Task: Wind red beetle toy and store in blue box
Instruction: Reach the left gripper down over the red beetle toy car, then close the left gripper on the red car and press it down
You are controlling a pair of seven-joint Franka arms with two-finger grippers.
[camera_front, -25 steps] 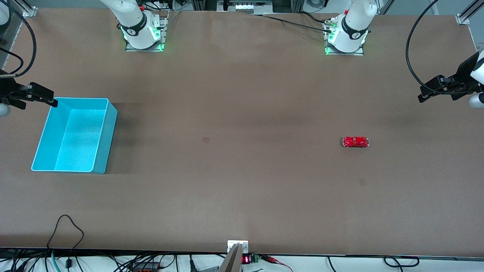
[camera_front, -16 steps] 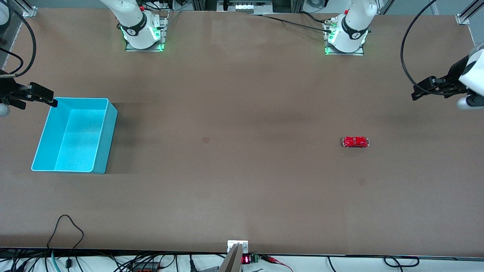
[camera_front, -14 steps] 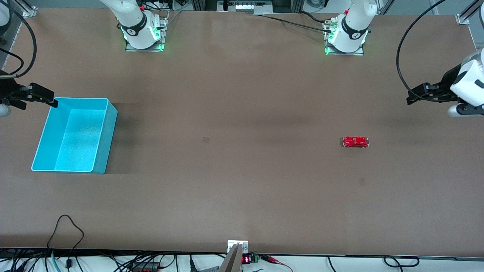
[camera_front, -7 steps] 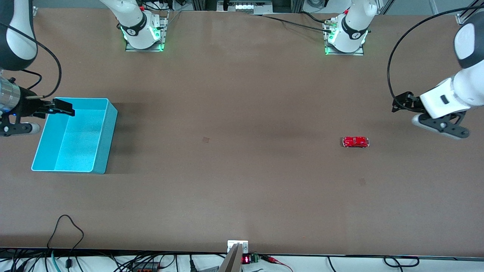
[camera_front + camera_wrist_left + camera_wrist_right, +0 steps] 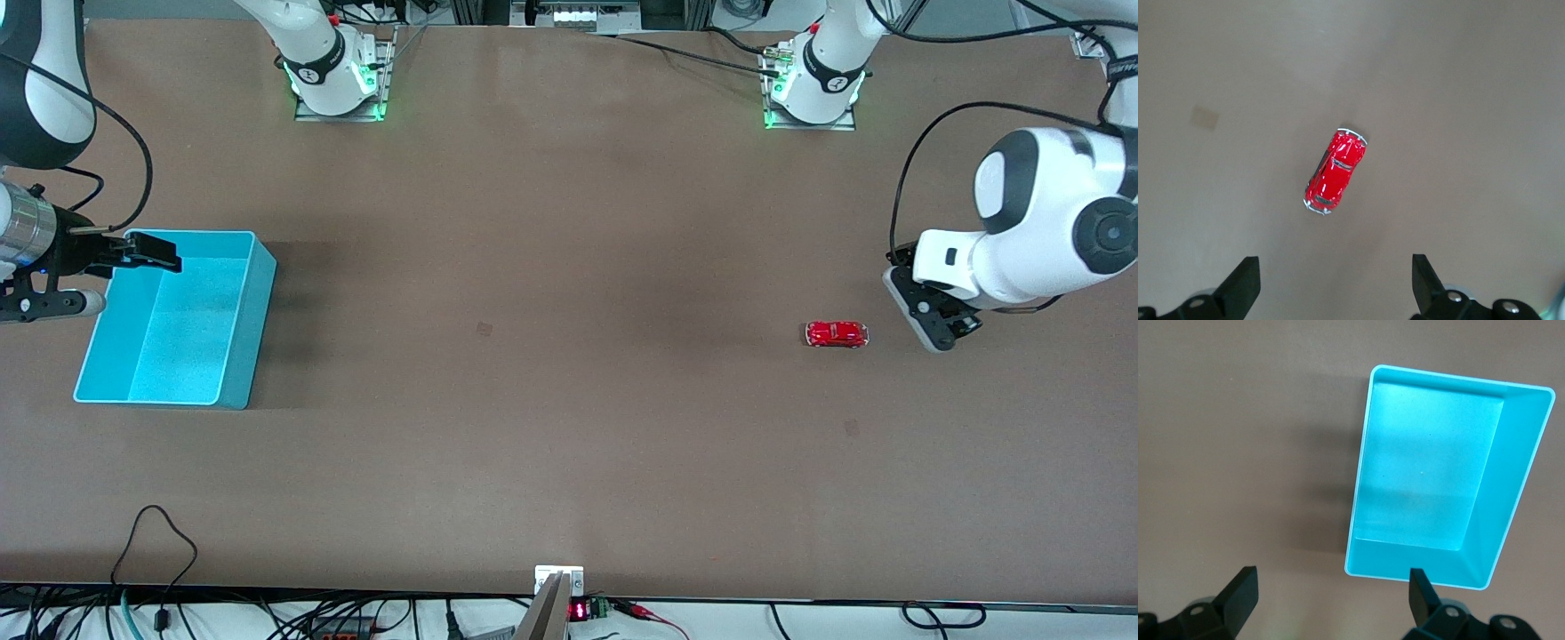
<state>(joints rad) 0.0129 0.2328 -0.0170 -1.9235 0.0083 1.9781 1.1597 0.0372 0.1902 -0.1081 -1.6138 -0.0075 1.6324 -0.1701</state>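
The tiny glossy red beetle-shaped toy car stands untouched on the brown table, well apart from the cyan-blue lidless plastic box. The left gripper hovers beside the car, jaws spread, empty; the right gripper hangs over the box's rim, likewise spread. Risk: an off-centre pinch could squirt the small rounded car away.

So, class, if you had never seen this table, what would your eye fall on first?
First, the blue box, bright and empty, toward the right arm's end of the brown table, with the right claw open over its rim. Next, the tiny red beetle toy, alone on the bare top toward the left arm's end. The left claw hangs open over the table just beside it.
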